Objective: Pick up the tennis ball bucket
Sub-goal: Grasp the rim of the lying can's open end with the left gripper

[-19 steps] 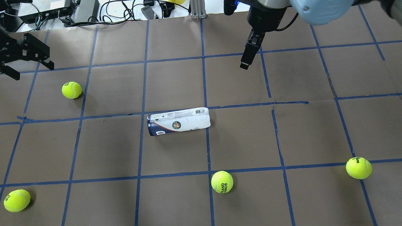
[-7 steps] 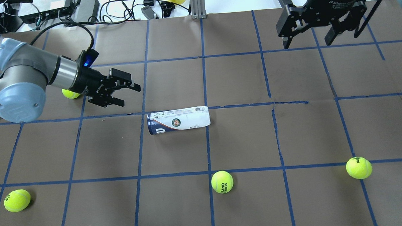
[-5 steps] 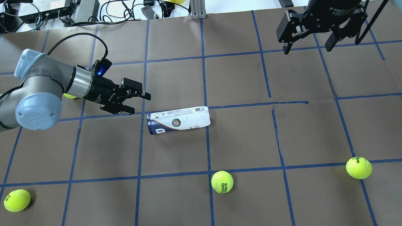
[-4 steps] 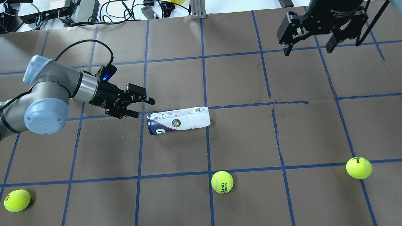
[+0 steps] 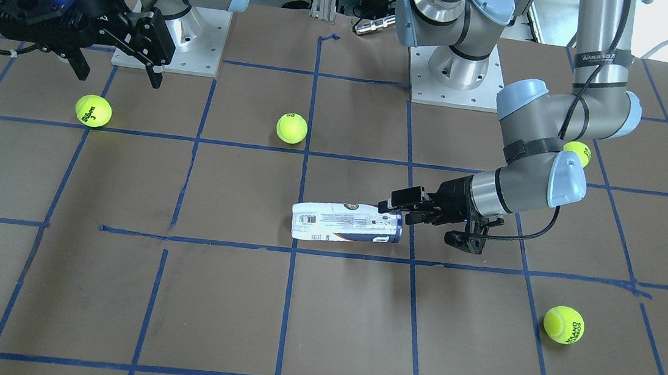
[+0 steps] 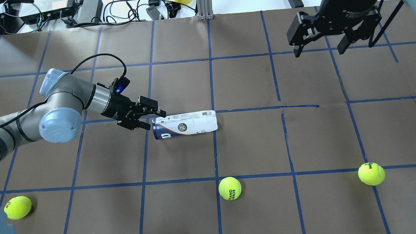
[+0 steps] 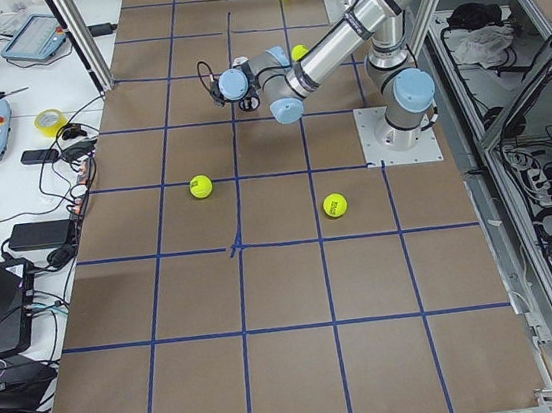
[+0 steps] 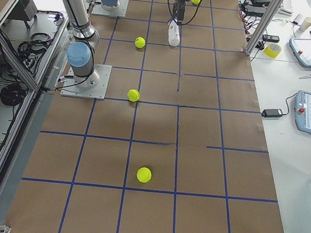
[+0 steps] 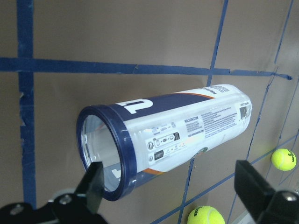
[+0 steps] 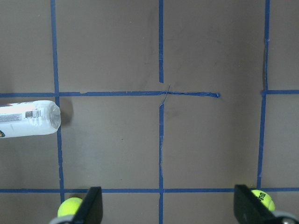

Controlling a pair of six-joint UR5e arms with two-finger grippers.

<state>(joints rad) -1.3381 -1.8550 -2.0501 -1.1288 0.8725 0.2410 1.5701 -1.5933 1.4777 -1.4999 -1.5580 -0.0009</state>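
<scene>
The tennis ball bucket point(image 6: 185, 124) lies on its side near the table's middle, navy open rim toward my left arm. It also shows in the front view point(image 5: 339, 225), the left wrist view point(image 9: 187, 135) and the right wrist view point(image 10: 28, 119). My left gripper point(image 6: 155, 120) is open, low, at the bucket's navy rim end, its fingers either side of the rim point(image 9: 169, 177). I cannot tell if they touch it. My right gripper point(image 6: 320, 51) is open and empty, raised over the far right of the table.
Loose tennis balls lie at the front middle point(image 6: 230, 188), front right point(image 6: 371, 174) and front left point(image 6: 17, 207); another sits behind my left arm point(image 5: 576, 152). Cables and boxes point(image 6: 86, 10) line the table's far edge.
My left arm has swung in from the left and reached the bucket's navy end with the gripper open. The right gripper turned and stays at the far right. The bucket has not moved.
</scene>
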